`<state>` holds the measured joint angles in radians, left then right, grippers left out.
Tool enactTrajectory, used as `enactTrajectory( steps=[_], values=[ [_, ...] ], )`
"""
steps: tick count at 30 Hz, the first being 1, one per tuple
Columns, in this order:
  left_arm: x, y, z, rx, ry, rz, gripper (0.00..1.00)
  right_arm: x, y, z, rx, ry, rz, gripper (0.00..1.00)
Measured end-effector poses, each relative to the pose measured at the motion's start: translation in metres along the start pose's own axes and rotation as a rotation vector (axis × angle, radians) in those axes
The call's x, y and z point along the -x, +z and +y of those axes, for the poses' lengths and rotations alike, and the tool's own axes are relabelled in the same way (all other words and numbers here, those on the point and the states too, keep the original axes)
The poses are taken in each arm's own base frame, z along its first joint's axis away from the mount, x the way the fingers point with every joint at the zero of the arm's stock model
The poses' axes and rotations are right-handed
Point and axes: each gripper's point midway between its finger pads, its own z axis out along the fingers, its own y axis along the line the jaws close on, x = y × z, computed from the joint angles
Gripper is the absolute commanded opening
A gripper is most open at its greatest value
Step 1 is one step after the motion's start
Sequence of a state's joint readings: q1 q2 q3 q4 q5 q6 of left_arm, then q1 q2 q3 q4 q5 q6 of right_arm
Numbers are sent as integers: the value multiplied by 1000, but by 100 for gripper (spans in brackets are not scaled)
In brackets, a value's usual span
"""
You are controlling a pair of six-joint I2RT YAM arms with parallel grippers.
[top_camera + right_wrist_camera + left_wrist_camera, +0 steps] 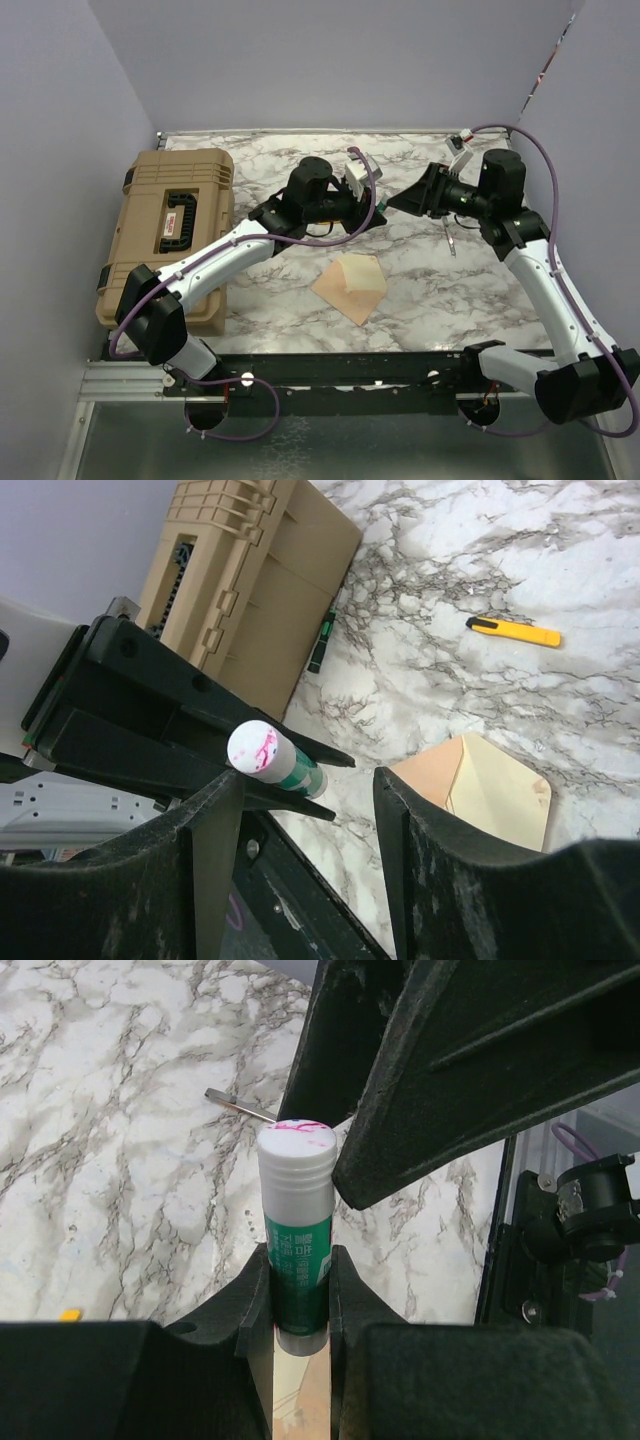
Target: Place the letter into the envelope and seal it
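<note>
We see the left gripper point(300, 1295) clamped on a green glue stick point(297, 1235). The right gripper point(305, 780) is spread wide beside its white cap point(295, 1150). The envelope point(352, 285) lies flap-open on the marble table point(440, 290), nearer the bases.

Left arm point(232, 250), jaws clamped, right arm point(545, 275), jaws spread

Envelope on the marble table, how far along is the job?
Not done yet: no loose letter shows beside the tan kraft envelope, flap open. In hand: the left gripper clamps a green, white-capped glue stick; the open right gripper brackets its cap. Left: uncapping, gluing, sealing.
</note>
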<state>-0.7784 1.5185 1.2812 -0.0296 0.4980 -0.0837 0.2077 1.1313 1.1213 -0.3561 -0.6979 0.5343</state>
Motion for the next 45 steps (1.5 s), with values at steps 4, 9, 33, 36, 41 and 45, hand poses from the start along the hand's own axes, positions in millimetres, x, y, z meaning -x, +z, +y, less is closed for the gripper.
enactTrajectory(
  steps=[4, 9, 33, 36, 41, 45],
  values=[
    [-3, -1, -3, -16, -5, 13, 0, 0, 2, 3, 28, 2, 8, 57],
    [-6, -1, -7, -41, -6, 24, 0, -1, 6, 5, 57, 8, 16, 51],
    [-24, 6, -3, -45, -25, 118, 0, -25, 15, -5, 80, 18, 136, 29],
    [-27, 7, -2, -45, -29, 129, 0, -26, 15, -6, 74, 8, 141, 10],
    [-29, 5, -1, -42, -34, 145, 0, -26, 15, -10, 47, -16, 138, 0],
    [-28, 5, 0, -42, -10, 150, 0, -22, 13, -8, 11, -13, 137, 0]
  ],
)
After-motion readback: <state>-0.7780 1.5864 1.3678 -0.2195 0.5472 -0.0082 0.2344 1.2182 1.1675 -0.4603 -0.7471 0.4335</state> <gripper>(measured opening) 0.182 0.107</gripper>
